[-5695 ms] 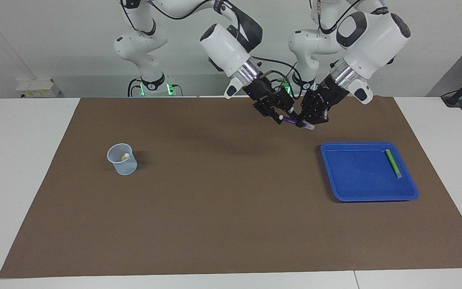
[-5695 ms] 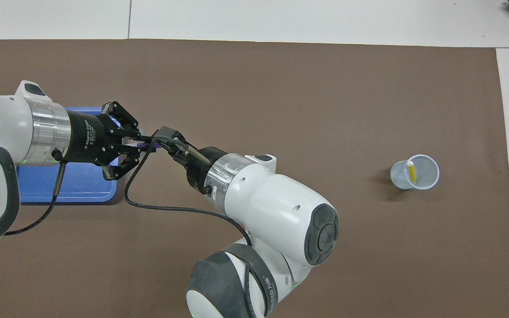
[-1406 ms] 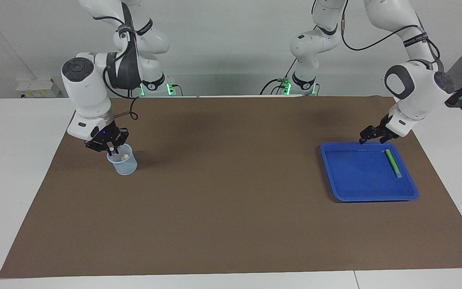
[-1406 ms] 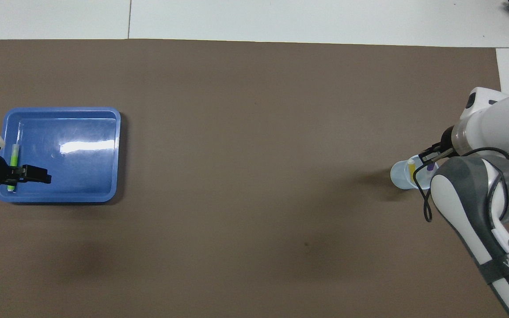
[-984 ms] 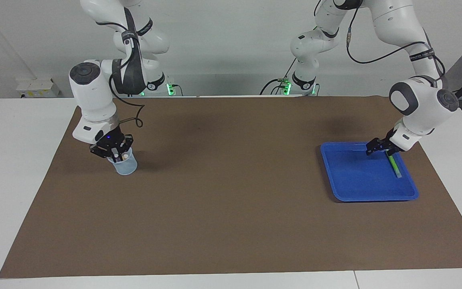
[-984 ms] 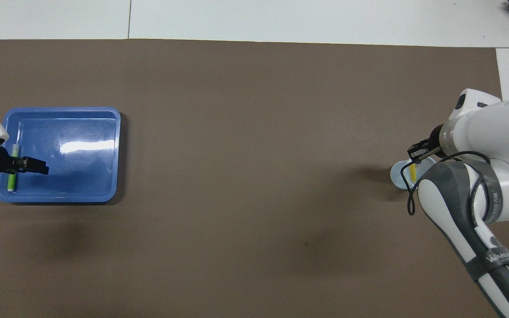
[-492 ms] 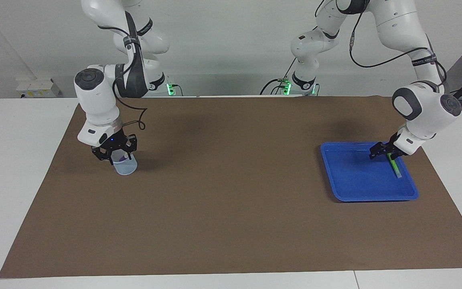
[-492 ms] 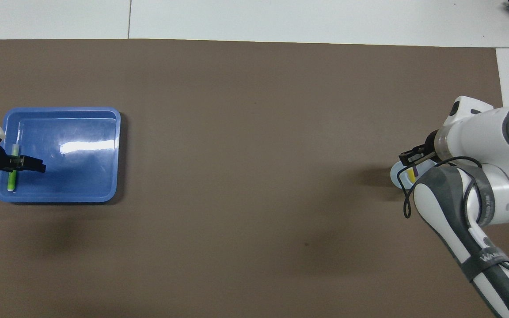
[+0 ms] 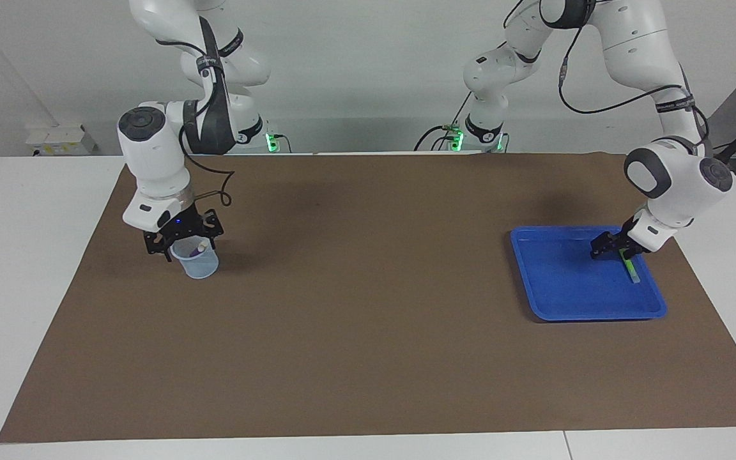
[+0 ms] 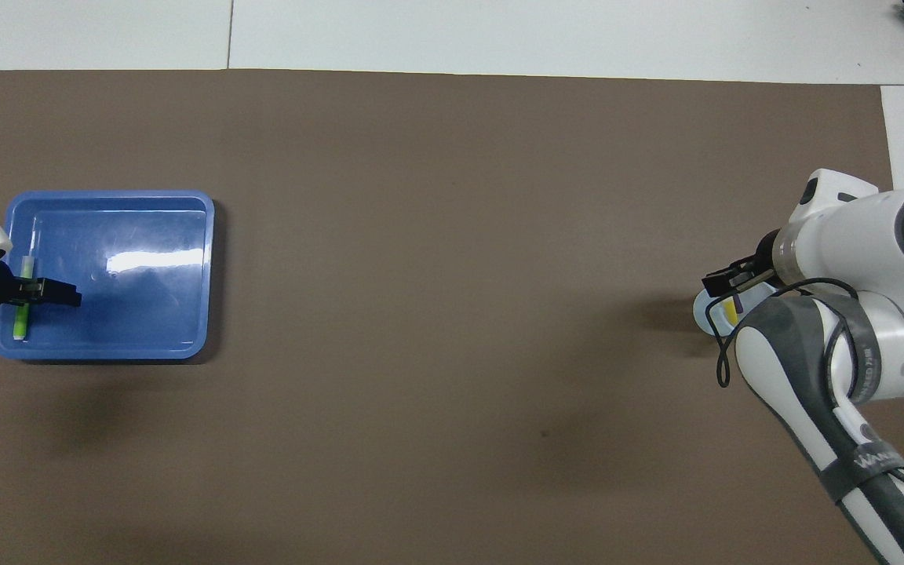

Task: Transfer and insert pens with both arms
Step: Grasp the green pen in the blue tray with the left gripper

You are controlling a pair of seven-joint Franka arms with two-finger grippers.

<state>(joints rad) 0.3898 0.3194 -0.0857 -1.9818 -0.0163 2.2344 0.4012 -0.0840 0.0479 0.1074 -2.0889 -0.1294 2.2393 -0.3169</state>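
Green pen point(image 9: 630, 266) lies in the blue tray point(image 9: 559, 281), at three o'clock facing; my left pincer point(image 9: 612, 246) straddles it, open. Right pincer point(image 9: 181, 239), open, is over the cup point(image 9: 199, 263) at nine. Overhead, the purple pen point(image 10: 738, 303) and yellow pen point(image 10: 731, 311) stand in that cup.

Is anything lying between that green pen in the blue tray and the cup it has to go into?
Nothing visible does. The green pen lies in the tray under the left hand; only bare brown mat stretches to the cup, where the right hand hovers over the rim.
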